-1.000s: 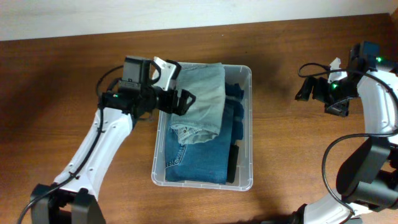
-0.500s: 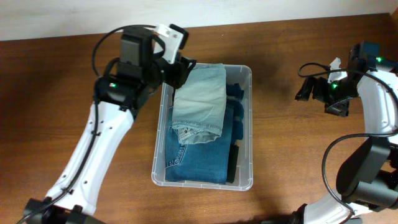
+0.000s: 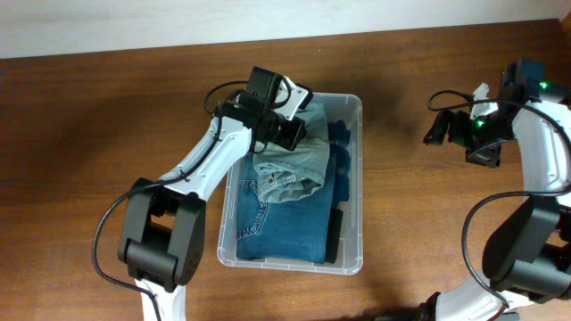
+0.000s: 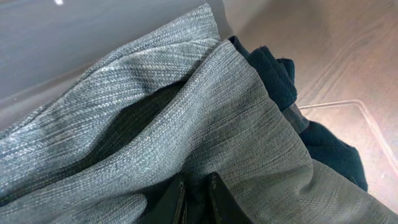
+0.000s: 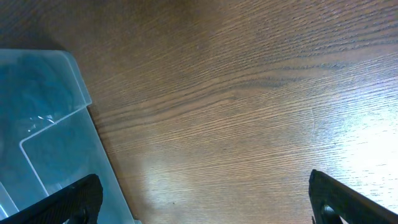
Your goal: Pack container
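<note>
The clear plastic container (image 3: pixel 360 178) stands mid-table, holding folded blue jeans (image 3: pixel 277 227), a dark navy garment (image 3: pixel 342 152) and, on top at the far end, pale grey-green jeans (image 3: pixel 299 165). My left gripper (image 3: pixel 294 134) reaches down into the container's far end. In the left wrist view the left gripper (image 4: pixel 196 199) is shut on a fold of the pale jeans (image 4: pixel 186 112), with the navy garment (image 4: pixel 273 68) beside it. My right gripper (image 3: pixel 437 129) hovers open over bare wood, right of the container. The right wrist view shows that gripper (image 5: pixel 202 199) with nothing in it and the container's corner (image 5: pixel 56 124) at the left.
A dark strip (image 3: pixel 335 232) lies along the container's right inner wall. A pale wall runs along the table's far edge (image 3: pixel 268 27). The right arm's cables (image 3: pixel 455 98) loop above the wood at the right.
My left arm swung right from the container's left rim over its far end and dropped onto the pale jeans. Its jaws went from wide open to pinched on the cloth. The right arm stayed still.
</note>
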### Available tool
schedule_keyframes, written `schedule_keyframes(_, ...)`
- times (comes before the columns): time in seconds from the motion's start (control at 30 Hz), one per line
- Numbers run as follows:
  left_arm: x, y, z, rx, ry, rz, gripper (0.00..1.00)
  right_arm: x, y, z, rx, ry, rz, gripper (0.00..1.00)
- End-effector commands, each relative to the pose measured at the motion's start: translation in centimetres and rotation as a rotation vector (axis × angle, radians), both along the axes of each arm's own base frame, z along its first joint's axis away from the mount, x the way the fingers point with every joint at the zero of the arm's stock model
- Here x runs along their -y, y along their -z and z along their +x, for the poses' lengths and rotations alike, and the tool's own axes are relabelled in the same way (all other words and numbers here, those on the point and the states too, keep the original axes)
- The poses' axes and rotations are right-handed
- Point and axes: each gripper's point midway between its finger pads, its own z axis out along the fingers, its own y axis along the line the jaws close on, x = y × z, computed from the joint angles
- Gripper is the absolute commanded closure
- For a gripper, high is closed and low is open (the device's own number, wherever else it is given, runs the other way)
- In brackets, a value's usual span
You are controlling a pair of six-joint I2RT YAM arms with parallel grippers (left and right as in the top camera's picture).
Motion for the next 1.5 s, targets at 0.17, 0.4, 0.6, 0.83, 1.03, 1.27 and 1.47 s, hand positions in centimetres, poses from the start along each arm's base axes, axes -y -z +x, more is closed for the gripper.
schedule_keyframes(0.17, -2.4, -8.9, -1.2, 0.069, -0.039, 0.133, 0.51, 0.1, -1.6, 0.4, 0.041, 0.004, -0.017, 0.02)
schedule_keyframes(0.4, -6.6, -13.0, -8.0, -0.078, -0.09, 0.233, 0.46, 0.1, -1.6, 0.4, 0.042, 0.004, -0.017, 0.02)
schedule_keyframes(0.6, -4.7, -7.4, -11.1, -0.197, -0.006, 0.235, 0.47, 0.1, -1.6, 0.4, 0.045, 0.004, -0.018, 0.02)
schedule_keyframes(0.83, -2.1, 1.2, -19.5, -0.458, 0.053, 0.223, 0.45, 0.1, -1.6, 0.5, 0.045, 0.004, -0.018, 0.02)
schedule_keyframes(1.03, -2.1, 1.2, -18.1, -0.406, 0.033, 0.213, 0.37, 0.0, -1.6, 0.4, 0.043, 0.004, -0.012, 0.02)
schedule_keyframes(1.27, -5.3, -5.3, -11.1, -0.198, -0.106, 0.182, 0.21, -2.0, -1.9, 0.8, 0.039, -0.074, -0.055, 0.02)
schedule_keyframes(1.47, -13.3, -13.7, -4.8, 0.042, -0.356, 0.137, 0.08, -5.2, -7.0, 3.6, 0.135, -0.215, -0.272, 0.02)
